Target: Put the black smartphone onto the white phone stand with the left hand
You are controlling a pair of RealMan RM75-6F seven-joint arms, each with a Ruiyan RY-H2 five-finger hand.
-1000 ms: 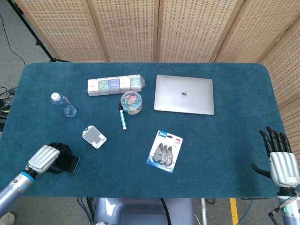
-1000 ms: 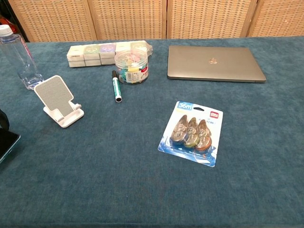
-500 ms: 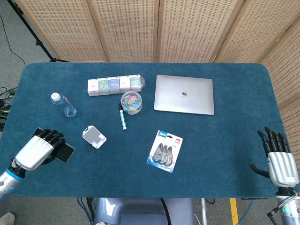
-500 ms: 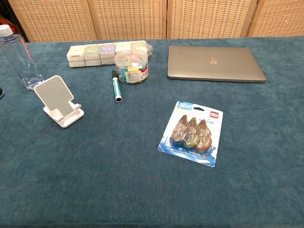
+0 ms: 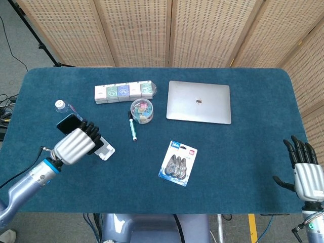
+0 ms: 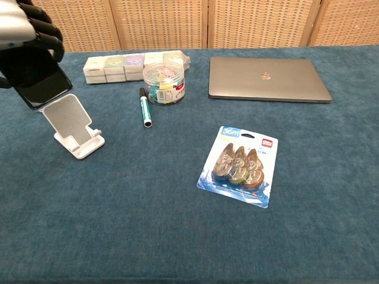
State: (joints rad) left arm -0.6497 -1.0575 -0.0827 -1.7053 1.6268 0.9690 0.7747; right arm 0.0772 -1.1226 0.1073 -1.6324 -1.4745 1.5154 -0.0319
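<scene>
My left hand (image 5: 77,143) grips the black smartphone (image 6: 37,78) and holds it in the air just above the white phone stand (image 6: 73,125). In the head view the smartphone (image 5: 68,122) sticks out past the fingers toward the back left, and the hand covers part of the stand (image 5: 106,150). The chest view shows the same hand (image 6: 25,26) at the top left, the phone's lower edge close over the stand's backrest. My right hand (image 5: 305,169) hovers open at the table's front right corner, fingers spread.
A water bottle (image 5: 62,107) stands behind and left of the stand, and a row of small boxes (image 5: 124,91), a jar of clips (image 5: 142,111) and a green marker (image 5: 132,126) lie behind and right of the stand. A laptop (image 5: 199,102) sits at the back, a packet of tape rollers (image 5: 178,163) in the middle.
My left hand has lifted the smartphone from the front left of the table and carried it back and right to just over the stand. The right hand barely shifted.
</scene>
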